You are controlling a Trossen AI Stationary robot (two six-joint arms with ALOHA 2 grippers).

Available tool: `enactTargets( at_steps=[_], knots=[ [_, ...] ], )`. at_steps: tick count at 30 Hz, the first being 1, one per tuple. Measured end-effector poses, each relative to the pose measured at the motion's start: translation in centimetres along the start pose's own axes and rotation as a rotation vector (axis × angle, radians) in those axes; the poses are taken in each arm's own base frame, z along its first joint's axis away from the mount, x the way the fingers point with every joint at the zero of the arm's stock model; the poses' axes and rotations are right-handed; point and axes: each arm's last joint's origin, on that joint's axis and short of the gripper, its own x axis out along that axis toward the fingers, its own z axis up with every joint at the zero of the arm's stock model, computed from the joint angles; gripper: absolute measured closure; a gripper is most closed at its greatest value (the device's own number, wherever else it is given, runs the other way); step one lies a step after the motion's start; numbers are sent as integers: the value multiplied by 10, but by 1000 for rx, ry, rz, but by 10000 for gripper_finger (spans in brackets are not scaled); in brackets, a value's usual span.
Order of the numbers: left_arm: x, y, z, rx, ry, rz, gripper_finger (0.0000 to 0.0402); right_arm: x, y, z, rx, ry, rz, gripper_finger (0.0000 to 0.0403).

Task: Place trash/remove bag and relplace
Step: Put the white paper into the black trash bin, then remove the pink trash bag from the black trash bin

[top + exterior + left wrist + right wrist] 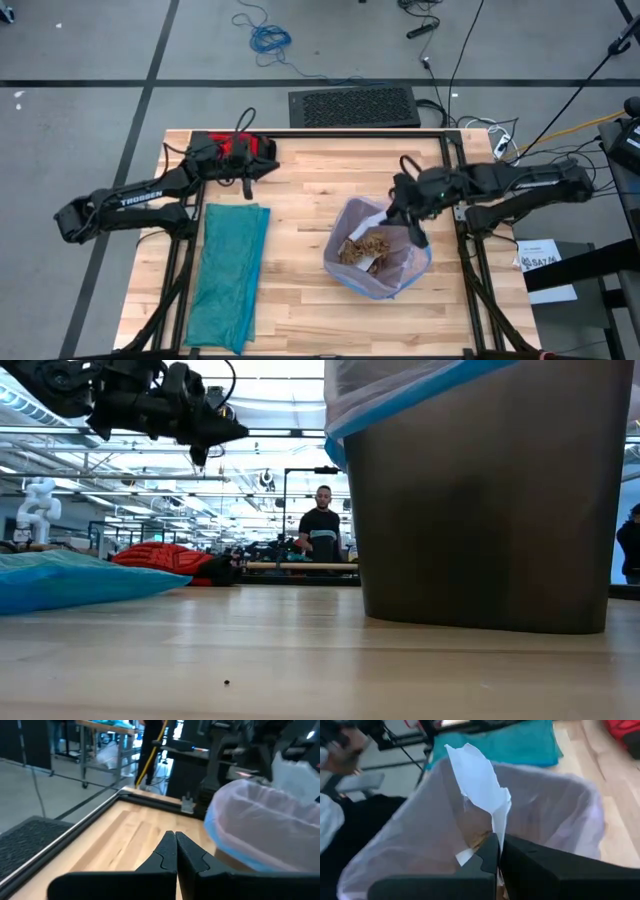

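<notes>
A dark bin (pixel 480 510) stands right of the table's middle, lined with the pale pink-white bag (pixel 385 275), whose blue-edged rim (pixel 225 845) folds over the bin's top. Brown trash wads (pixel 365 247) lie inside it. My right gripper (pixel 418 237) hovers over the bin's right rim, shut on a white paper scrap (pixel 480 785). At the far left my left gripper (pixel 262 170) is shut on nothing and points level (pixel 175 837), above the table beside the red glove (pixel 235 150). My right gripper pinches the white paper scrap by one end (pixel 500 827) between its two fingertips. The fingers slant down from the table's right side. The scrap sticks out past the fingertips, lifted clear above the bag's open mouth.
A teal-green plastic bag (pixel 230 275) lies flat along the table's left part. A black mat (pixel 355 105) lies on the floor beyond the far edge. Black frame rails (pixel 460 180) border the table. A person (pixel 322 525) stands far behind.
</notes>
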Motion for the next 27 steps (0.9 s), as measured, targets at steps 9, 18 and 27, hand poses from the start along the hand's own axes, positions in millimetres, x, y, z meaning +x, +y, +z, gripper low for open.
enactTargets(
  at_steps=[9, 18, 27],
  knots=[
    [8, -20, 1, -19, 14, -108, 402, 13, 15, -6, -15, 18, -121, 340],
    [17, -50, -5, -28, 32, -188, 402, 8, 24, -3, -27, 1, -89, 242],
    [45, -74, -28, -68, 94, -228, 402, -39, 64, 3, -88, 114, -17, 393]
  ],
)
